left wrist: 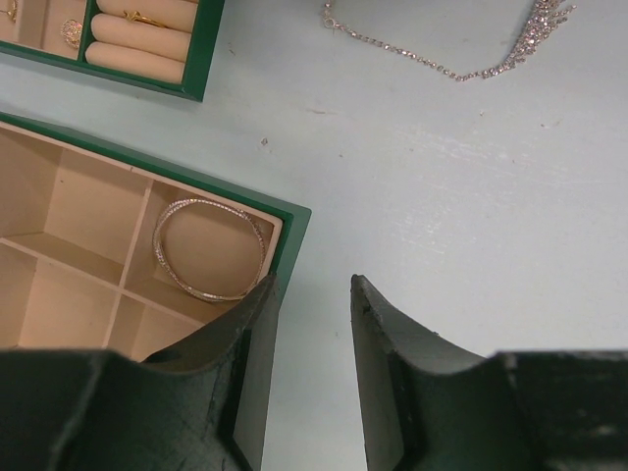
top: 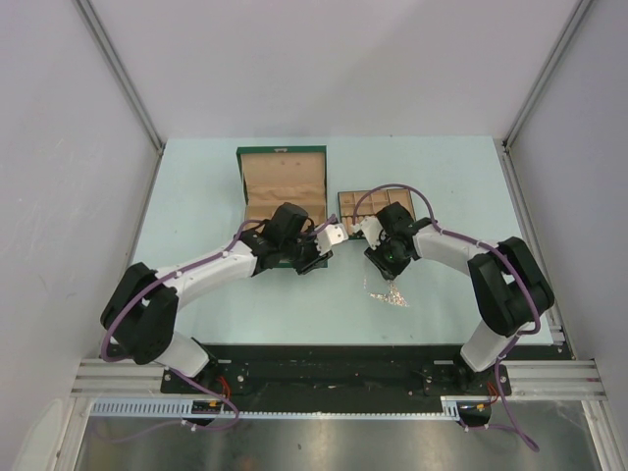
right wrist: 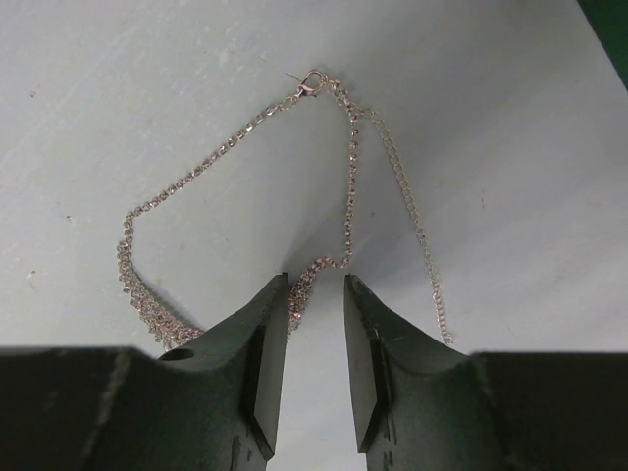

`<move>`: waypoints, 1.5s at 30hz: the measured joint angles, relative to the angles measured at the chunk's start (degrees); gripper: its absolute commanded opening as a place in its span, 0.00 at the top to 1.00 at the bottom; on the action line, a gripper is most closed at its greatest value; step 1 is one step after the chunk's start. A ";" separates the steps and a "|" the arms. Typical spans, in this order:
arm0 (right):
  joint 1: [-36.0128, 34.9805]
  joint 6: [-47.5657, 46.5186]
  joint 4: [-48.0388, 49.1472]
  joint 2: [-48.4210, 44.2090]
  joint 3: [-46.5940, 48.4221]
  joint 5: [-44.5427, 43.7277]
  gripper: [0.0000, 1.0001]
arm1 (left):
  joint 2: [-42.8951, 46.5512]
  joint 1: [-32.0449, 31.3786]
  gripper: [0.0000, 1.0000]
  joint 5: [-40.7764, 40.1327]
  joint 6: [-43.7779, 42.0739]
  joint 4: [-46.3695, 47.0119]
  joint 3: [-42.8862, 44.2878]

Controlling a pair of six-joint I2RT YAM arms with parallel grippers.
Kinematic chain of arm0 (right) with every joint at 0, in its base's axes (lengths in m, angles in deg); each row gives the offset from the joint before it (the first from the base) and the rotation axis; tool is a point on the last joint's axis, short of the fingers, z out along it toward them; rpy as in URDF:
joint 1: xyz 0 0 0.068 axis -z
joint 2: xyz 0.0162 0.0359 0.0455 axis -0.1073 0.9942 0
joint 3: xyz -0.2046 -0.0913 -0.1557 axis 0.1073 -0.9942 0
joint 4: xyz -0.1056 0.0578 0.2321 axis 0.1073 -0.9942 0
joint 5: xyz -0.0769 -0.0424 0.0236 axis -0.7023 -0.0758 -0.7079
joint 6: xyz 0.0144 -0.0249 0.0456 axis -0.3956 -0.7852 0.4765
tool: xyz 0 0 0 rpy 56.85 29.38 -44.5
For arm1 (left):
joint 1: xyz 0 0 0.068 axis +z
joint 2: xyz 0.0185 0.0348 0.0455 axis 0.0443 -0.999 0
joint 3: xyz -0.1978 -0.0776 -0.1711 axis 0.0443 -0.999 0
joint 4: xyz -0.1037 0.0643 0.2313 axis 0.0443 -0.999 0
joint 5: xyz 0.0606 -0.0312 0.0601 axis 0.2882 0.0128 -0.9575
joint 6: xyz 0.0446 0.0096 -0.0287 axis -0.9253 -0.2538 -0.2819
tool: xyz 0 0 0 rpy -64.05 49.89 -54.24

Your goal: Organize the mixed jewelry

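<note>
The right gripper [right wrist: 314, 283] stands part open. A strand of the necklace [right wrist: 350, 167] runs into the gap between its jaws, unclamped, and the rest loops ahead on the pale table [right wrist: 510, 147]. The left gripper [left wrist: 314, 283] is part open and empty. The bangle [left wrist: 156, 245] lies just ahead-left of it, in the green box [left wrist: 294, 221]'s corner compartment. Grey-white walls [top: 294, 59] enclose the table. The right gripper's left finger hides part of the necklace's sparkly cluster.

Nothing legible: no text, label, brand, number or sign readable in any view, neither on green box [top: 282, 150] nor on table [top: 196, 196] — details too small.
</note>
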 measured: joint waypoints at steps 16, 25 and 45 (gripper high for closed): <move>-0.61 1.42 0.02 0.52 0.52 -0.98 0.98 | 0.02 0.00 0.60 -1.44 0.00 0.00 -0.20; -1.03 1.77 -0.09 0.52 0.74 -2.14 1.00 | 1.40 0.00 0.60 -1.73 -0.02 0.02 -1.64; -1.09 2.10 -5.05 -7.52 3.41 -2.43 0.84 | -1.14 0.00 0.61 -0.09 0.07 4.74 -1.99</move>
